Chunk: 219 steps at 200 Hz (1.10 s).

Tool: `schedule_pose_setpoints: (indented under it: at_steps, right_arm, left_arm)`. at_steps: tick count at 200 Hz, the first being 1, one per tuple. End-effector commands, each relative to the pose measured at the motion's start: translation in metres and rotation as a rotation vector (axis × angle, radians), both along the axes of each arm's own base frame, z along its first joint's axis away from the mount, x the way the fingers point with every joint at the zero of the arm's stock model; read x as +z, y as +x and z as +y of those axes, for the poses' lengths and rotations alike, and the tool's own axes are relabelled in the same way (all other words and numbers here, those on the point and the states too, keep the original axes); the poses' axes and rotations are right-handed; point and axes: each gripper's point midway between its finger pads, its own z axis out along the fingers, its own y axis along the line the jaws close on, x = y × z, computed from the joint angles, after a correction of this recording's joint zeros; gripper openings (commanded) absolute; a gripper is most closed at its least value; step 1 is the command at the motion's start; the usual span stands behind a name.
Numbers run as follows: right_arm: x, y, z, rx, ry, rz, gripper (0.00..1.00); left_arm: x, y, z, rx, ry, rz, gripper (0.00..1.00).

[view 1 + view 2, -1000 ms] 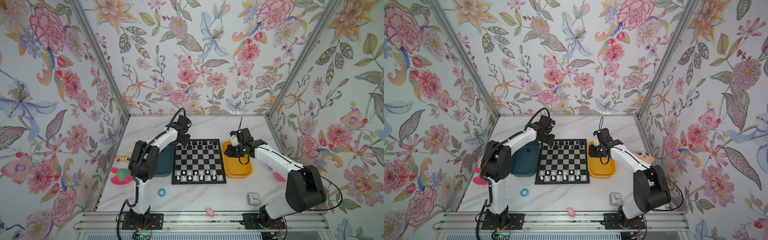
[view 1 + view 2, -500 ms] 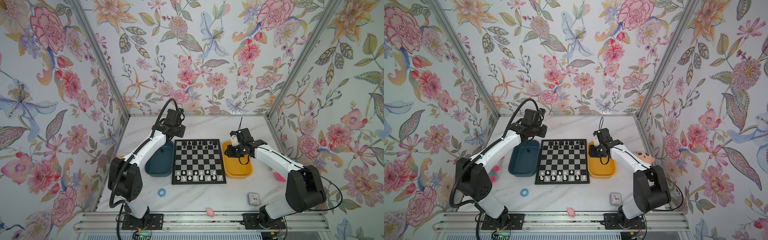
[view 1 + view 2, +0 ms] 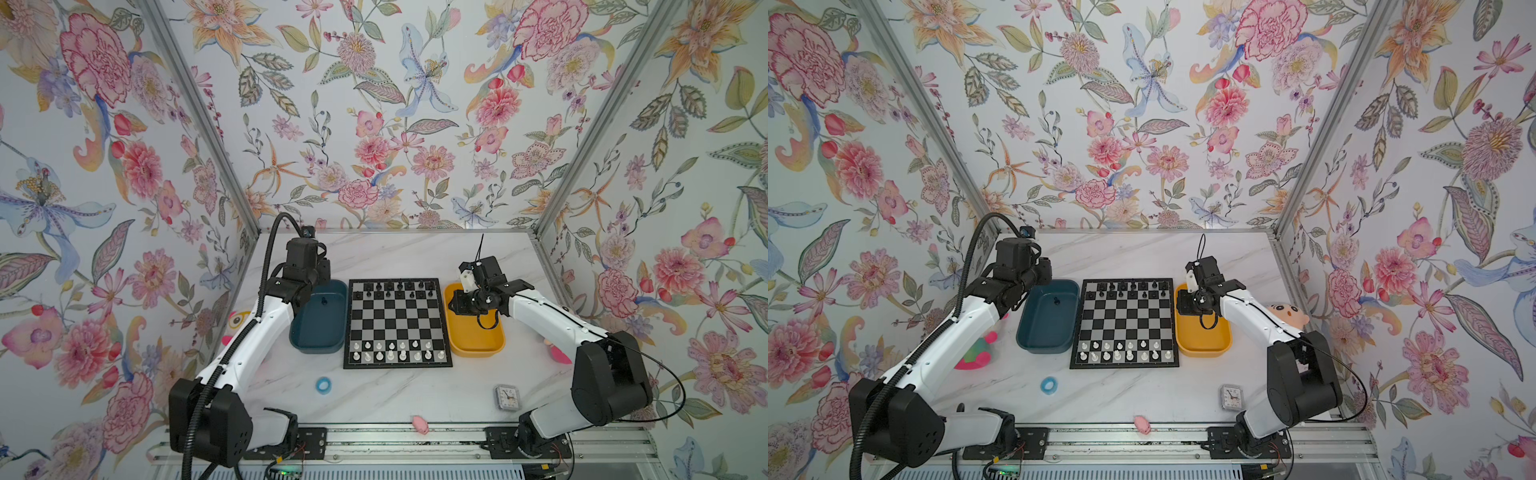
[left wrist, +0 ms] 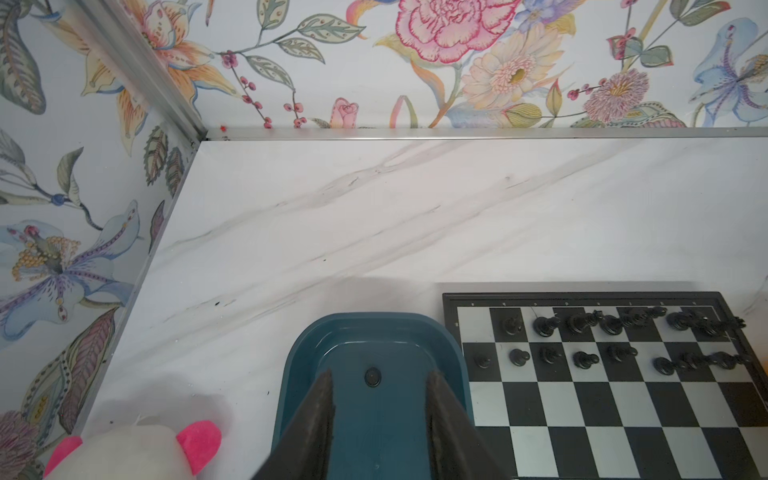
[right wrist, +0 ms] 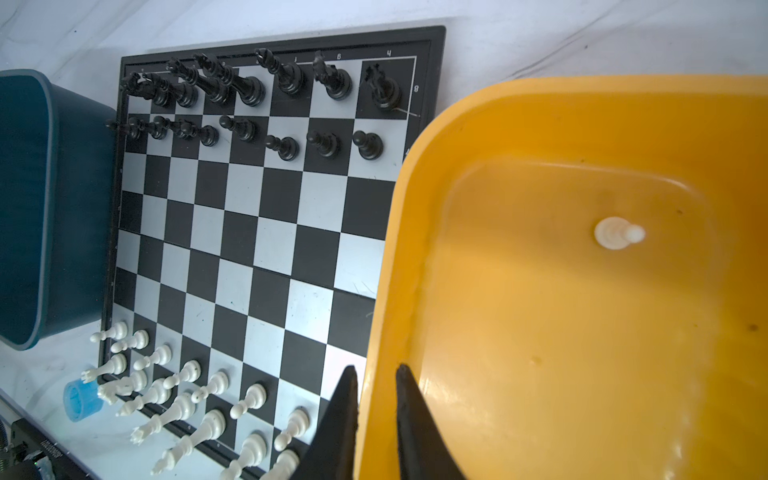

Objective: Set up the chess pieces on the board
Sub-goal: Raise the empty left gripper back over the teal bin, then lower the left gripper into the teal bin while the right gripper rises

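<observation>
In teal bin [image 4: 374, 321], black piece [image 4: 372, 377] indistinct.

Both top views: high at front, tilted down toward back wall [image 3: 395, 124], far, whole table [image 3: 415, 257], board [image 3: 397, 323] at frame centre. Left wrist: close above teal bin [image 4: 374, 322], facing back wall. Right wrist: close over yellow bin [image 5: 582, 89]. All share board.

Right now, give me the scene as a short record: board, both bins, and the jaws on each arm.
board: black pieces on far two rows, white pieces on near two
teal bin: left of board, holds one black piece
yellow bin: right of board, holds one white pawn
left jaws: open above teal bin, empty
right jaws: narrow gap, over yellow bin's rim, no piece
</observation>
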Motion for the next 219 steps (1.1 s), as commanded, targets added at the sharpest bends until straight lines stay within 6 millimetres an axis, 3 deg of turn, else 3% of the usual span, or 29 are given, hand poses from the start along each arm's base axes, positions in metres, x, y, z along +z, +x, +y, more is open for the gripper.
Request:
schedule_pose_setpoints:
  at_steps: [1, 30, 60, 117, 188, 219]
  right_arm:
    - [0.023, 0.004, 0.003, -0.008, 0.009, -0.05, 0.2]
    - [0.024, 0.003, 0.005, -0.003, 0.0, -0.055, 0.2]
    - [0.026, 0.004, 0.007, 0.001, -0.006, -0.054, 0.2]
    - [0.028, 0.008, 0.004, -0.01, -0.033, -0.065, 0.26]
    - [0.031, 0.014, -0.01, -0.059, -0.063, -0.096, 0.32]
    - [0.051, 0.022, -0.01, -0.083, -0.003, -0.221, 0.39]
  left_arm:
    - [0.001, -0.007, 0.022, 0.1, -0.035, -0.037, 0.4]
    - [-0.009, -0.018, 0.029, 0.109, -0.038, -0.032, 0.48]
    - [-0.035, -0.024, 0.033, 0.107, -0.035, 0.019, 0.52]
    - [-0.078, -0.019, 0.035, 0.101, -0.064, 0.116, 0.52]
    - [-0.089, -0.016, 0.03, 0.077, -0.084, 0.129, 0.52]
    - [-0.091, -0.015, 0.027, 0.069, -0.088, 0.134, 0.52]
